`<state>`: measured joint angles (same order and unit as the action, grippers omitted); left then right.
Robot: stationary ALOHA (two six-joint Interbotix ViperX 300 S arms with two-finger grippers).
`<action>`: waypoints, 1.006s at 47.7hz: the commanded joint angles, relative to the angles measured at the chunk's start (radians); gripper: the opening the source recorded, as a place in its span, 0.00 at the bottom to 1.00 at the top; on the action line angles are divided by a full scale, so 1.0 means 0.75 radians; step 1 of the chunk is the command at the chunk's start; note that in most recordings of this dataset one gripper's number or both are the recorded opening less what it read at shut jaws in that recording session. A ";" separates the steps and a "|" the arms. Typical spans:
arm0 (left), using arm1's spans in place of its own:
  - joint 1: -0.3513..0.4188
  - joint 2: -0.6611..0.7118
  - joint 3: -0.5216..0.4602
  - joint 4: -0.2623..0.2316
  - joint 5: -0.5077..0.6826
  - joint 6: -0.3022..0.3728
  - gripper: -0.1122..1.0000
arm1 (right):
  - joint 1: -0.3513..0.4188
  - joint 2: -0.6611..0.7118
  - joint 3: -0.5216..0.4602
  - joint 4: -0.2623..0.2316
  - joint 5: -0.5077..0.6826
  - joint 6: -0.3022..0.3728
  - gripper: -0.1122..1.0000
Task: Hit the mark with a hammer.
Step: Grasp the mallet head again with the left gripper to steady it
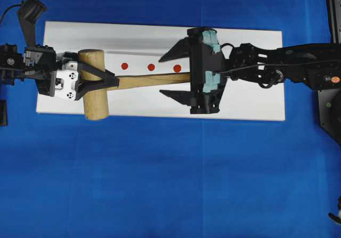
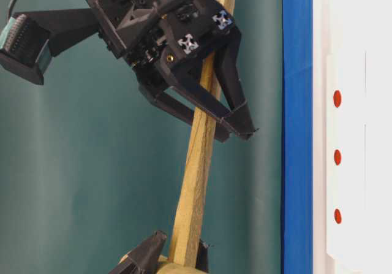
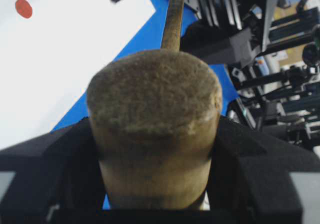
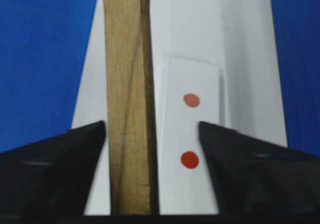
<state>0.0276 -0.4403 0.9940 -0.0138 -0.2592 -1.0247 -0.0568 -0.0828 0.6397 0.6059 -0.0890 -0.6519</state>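
Hammer (image 1: pixel 106 82) held off the white board (image 1: pixel 256 102), head clamped in left hand (image 1: pixel 98 81). Right hand (image 1: pixel 173 77) spread around handle, seemingly not yet gripping. Rigid, head-heavy wood; best taken mid-handle. Mark (image 1: pixel 177 67) close beside.

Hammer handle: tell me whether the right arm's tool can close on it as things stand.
Probably yes. The hammer handle already lies between the open fingers of the right tool, nearer one finger, with nothing else in the gap. The left tool holds only the hammer head, well clear of that end.
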 commanded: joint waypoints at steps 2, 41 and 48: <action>-0.014 -0.022 -0.047 0.002 -0.010 -0.002 0.50 | 0.002 -0.012 -0.041 -0.018 -0.008 -0.002 0.51; 0.029 -0.025 -0.070 0.002 0.155 0.010 0.50 | 0.008 -0.014 -0.049 -0.020 0.010 0.002 0.17; 0.029 -0.031 -0.067 0.004 0.160 0.029 0.56 | 0.008 -0.014 -0.049 -0.020 0.012 0.004 0.17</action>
<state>0.0445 -0.4541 0.9587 -0.0123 -0.1381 -1.0109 -0.0522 -0.0813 0.6320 0.5875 -0.0752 -0.6535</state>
